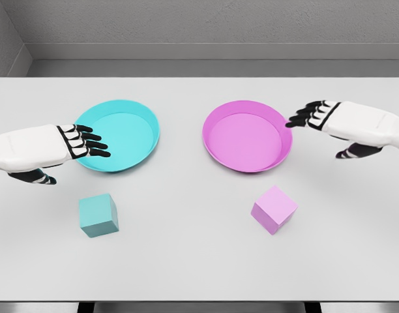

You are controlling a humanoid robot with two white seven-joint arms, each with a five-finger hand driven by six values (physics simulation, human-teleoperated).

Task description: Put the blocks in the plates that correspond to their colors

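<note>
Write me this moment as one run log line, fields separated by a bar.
left hand open, by cyan plate | right hand open, by pink plate | cyan block, pink block on table, not placed

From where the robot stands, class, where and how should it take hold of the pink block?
Grip the pink block across two opposite side faces, coming down from above with the right robot hand, which is open and nearest. The block sits turned with a corner toward the robot, so the fingers probably need to rotate to meet flat faces. Nothing crowds it; the pink plate lies behind.
</note>
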